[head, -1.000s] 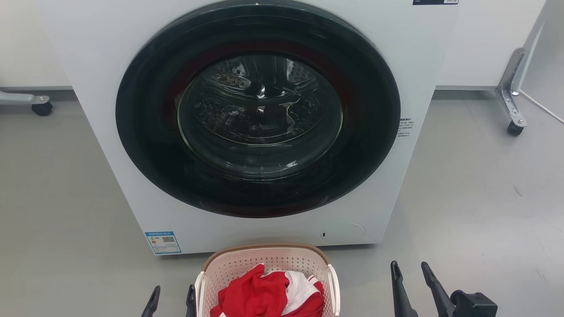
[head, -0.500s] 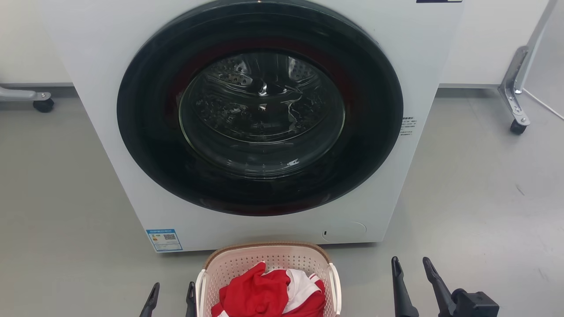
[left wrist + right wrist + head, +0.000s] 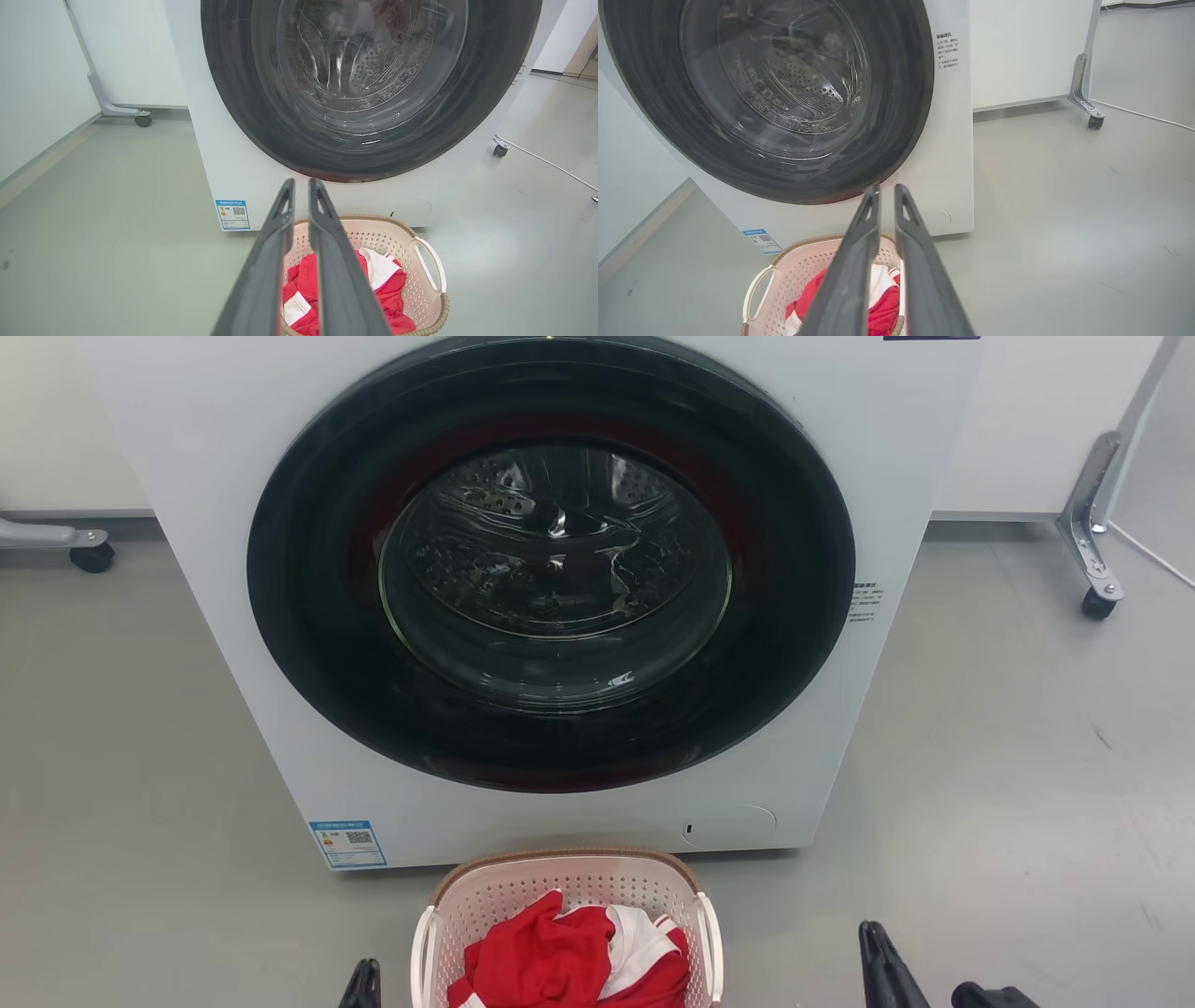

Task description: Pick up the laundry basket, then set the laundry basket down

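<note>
Right, the laundry basket (image 3: pixel 504 896) sits on the grey floor (image 3: pixel 1008 756) just in front of the washing machine (image 3: pixel 392 821), whose round door (image 3: pixel 551 569) is closed, and red and white clothes (image 3: pixel 541 957) are heaped inside the basket. Left gripper (image 3: pixel 364 982) is low beside the basket's left white handle (image 3: pixel 422 947), not touching it, fingers almost together with a thin slit and nothing between them. Right gripper (image 3: pixel 879 963) stands well off to the basket's right over bare floor, fingers likewise nearly together, gripping nothing
</note>
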Tool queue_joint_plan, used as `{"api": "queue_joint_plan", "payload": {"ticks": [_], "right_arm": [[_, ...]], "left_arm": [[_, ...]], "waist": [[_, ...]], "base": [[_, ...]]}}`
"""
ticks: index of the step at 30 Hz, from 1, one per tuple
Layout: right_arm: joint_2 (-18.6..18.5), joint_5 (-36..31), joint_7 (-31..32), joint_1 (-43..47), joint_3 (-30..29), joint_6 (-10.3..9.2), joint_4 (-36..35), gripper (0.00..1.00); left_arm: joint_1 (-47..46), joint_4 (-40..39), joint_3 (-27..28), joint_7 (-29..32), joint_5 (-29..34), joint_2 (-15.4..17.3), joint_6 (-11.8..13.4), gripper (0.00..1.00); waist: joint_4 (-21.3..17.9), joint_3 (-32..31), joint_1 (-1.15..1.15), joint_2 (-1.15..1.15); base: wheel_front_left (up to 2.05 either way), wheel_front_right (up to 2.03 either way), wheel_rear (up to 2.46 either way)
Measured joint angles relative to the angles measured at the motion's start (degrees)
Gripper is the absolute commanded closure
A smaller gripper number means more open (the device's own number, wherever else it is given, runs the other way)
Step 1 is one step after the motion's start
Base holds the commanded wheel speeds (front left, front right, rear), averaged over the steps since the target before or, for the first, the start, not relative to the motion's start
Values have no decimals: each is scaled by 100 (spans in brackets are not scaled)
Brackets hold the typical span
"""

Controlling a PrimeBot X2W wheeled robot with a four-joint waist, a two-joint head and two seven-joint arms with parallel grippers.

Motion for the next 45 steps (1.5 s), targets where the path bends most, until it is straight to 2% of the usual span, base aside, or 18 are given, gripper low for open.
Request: {"api": "queue_joint_plan", "payload": {"ticks": [7, 45], "right_arm": [[3, 215, 73, 112, -112, 37, 118, 100], [56, 3010, 911, -222, -1132, 591, 201, 100]], "left_arm": [[66, 112, 75, 98, -180, -22, -55, 100], [-409, 276, 816, 923, -3119, -186, -605, 100]], "waist": [[-8, 15, 0, 0], [-62, 112, 1, 0]], "base": [[0, 0, 0], [0, 0, 0]]}}
